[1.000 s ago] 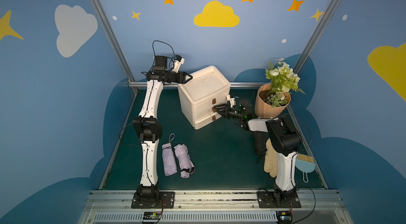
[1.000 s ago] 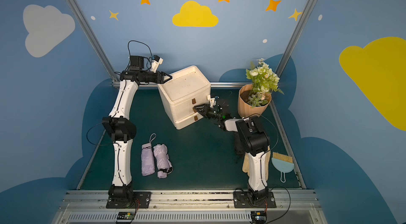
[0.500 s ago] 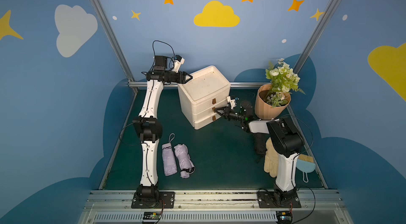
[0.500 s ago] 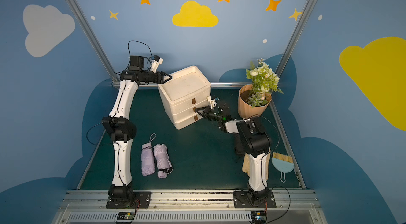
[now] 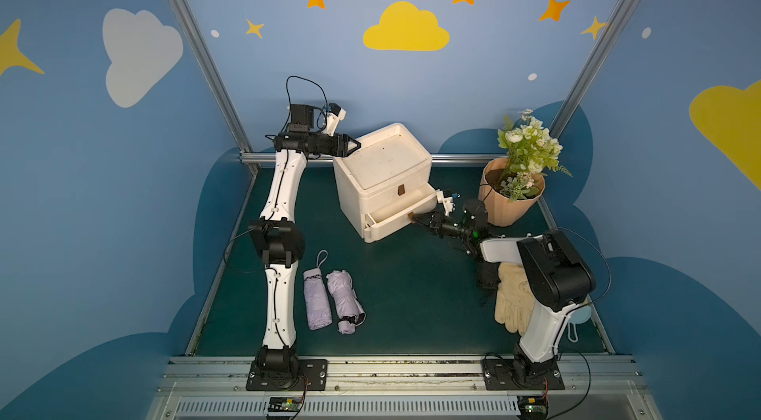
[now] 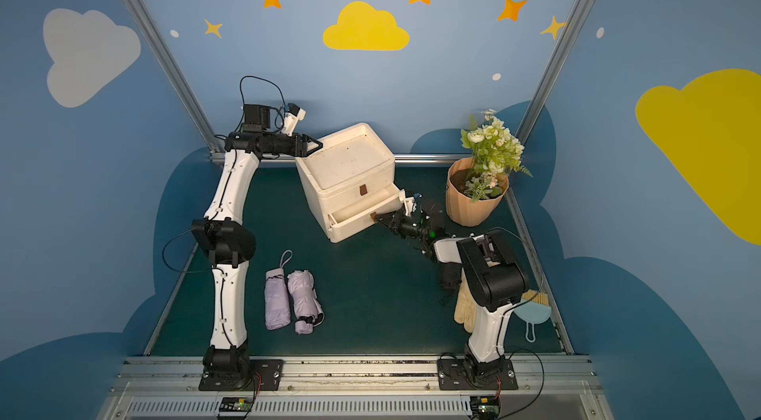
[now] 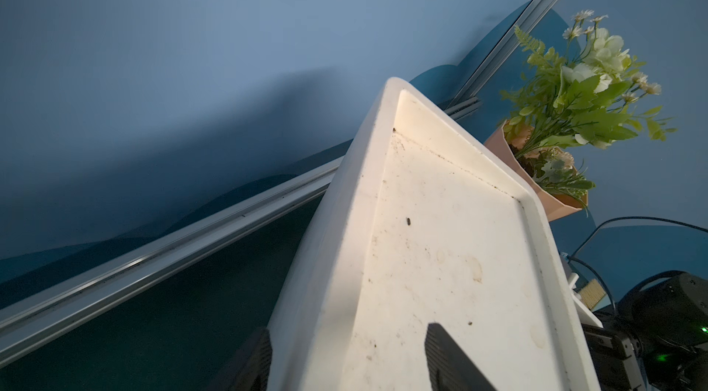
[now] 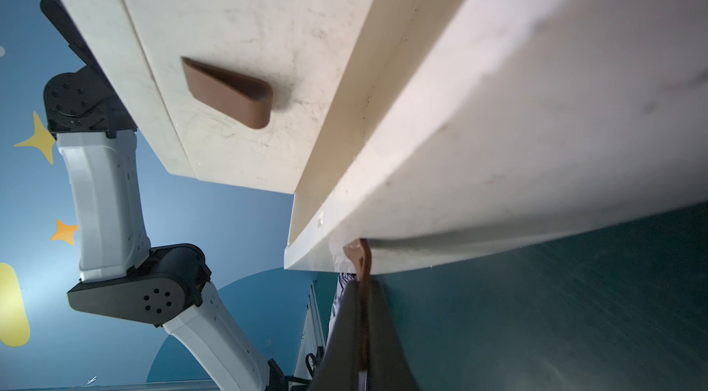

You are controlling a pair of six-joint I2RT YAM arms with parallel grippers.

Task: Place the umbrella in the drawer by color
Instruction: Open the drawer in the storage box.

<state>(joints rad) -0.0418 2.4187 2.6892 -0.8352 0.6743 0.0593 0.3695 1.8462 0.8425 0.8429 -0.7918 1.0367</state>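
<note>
Nearest the arm bases, the sleeved lilac umbrella (image 5: 317, 299) and the crumpled lilac umbrella (image 5: 345, 302) lie touching on the dark green tabletop (image 5: 412, 306), just beside the left arm's lower link. Both are soft fabric cylinders with their long axes running near to far. The first is smooth, with a wrist loop at its far end. The second is wrinkled and has a black strap at its near end. From the right claw (image 5: 416, 218) they lie toward the near edge and to the left, well apart, so the left arm looks better placed to fetch them. Pale work gloves (image 5: 512, 302) sit partly under the right arm. Farther in, the right claw is clamped on the brown tab handle (image 8: 363, 255) of the middle drawer (image 5: 401, 212), which stands partly out of the white drawer cabinet (image 5: 383, 175). What shows of its tray is bare. The cabinet is matte, scuffed plastic with rounded edges. The upper drawer (image 8: 237, 63) is closed and has the same kind of brown handle. At the cabinet's left corner, the left claw (image 5: 352, 145) holds its jaws apart on either side of the raised rim, gripping nothing. A faceted terracotta flowerpot (image 5: 510, 204) stands beyond.
</note>
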